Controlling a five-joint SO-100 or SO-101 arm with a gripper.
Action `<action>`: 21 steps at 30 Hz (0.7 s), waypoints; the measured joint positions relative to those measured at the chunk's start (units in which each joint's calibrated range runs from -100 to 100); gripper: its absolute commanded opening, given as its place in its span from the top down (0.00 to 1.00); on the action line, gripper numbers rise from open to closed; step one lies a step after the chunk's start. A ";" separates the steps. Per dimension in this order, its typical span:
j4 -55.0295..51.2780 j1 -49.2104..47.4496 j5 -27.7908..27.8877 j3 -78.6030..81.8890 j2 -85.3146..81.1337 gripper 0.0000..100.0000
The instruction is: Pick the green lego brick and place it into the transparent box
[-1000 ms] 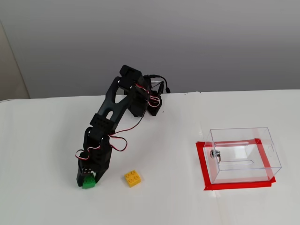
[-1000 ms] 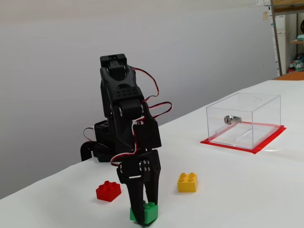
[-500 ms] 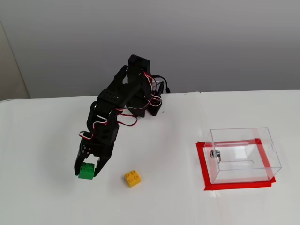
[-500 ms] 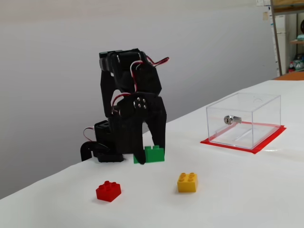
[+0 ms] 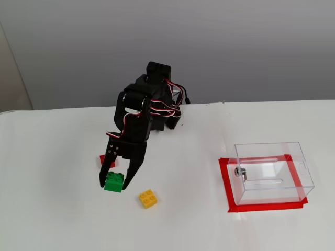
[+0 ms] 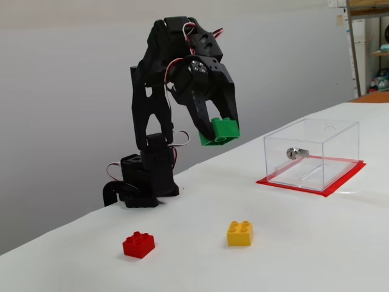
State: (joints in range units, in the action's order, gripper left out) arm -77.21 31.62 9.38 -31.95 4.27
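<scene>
On my side-on fixed view, going left to right, the red brick (image 6: 138,244) is sitting on the white table (image 6: 316,243), well below my arm. I'm holding the gripper (image 6: 214,131) clamped on the green lego brick (image 6: 219,131), which is hanging high in the air, tilted. The yellow brick (image 6: 240,233) is lying on the table further right. At far right the transparent box (image 6: 312,153) is standing on a red tape patch (image 6: 310,182), well apart from the gripper.
</scene>
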 measured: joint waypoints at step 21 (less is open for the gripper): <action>-6.86 -34.62 -1.37 -6.44 -0.17 0.88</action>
State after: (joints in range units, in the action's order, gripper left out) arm -84.06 -2.99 8.01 -38.39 4.10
